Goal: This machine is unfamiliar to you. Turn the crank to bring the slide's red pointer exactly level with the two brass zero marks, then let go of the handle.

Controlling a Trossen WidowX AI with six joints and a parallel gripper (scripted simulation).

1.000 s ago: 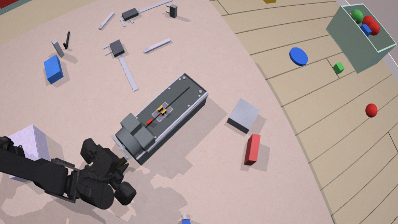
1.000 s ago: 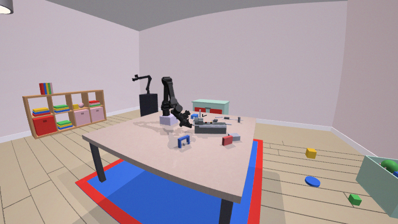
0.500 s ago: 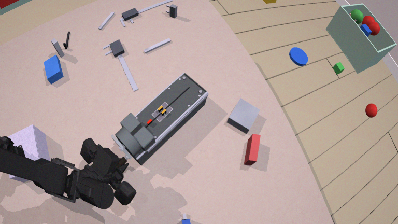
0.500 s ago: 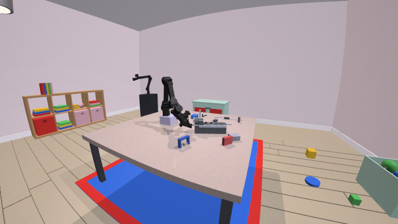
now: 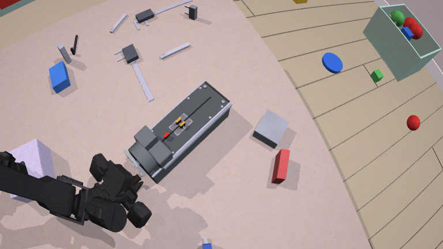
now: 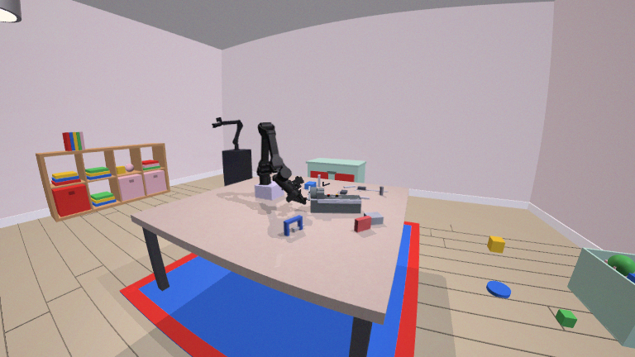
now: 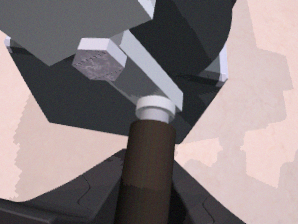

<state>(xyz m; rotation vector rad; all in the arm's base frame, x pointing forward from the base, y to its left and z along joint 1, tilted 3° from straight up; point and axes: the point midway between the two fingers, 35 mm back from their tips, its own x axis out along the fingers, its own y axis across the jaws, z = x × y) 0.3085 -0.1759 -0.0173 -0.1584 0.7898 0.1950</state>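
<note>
The grey machine (image 5: pixel 201 139) (image 6: pixel 336 206) stands on the table. Its red pointer (image 5: pixel 166 135) sits in the slot, short of the two brass zero marks (image 5: pixel 178 120) (image 5: pixel 182 124), on the crank side of them. The crank arm (image 7: pixel 155 70) is a light grey bar at the machine's end face, beside a hexagonal knob (image 7: pixel 99 65). A brown handle (image 5: pixel 136 178) (image 7: pixel 151 150) with a white collar sticks out from the crank arm's end. My gripper (image 5: pixel 135 183) (image 6: pixel 304 201) (image 7: pixel 145 161) is shut on the handle. Its fingers lie on both sides of it; the handle's outer end is out of view.
A lilac block (image 5: pixel 35 154) (image 6: pixel 267 191) stands at the arm's base. A grey block (image 5: pixel 272 125) and a red block (image 5: pixel 281 165) stand in front of the machine. A blue block (image 5: pixel 59 77), grey bars and dark parts lie behind it. A blue arch (image 6: pixel 291 221) stands towards the front.
</note>
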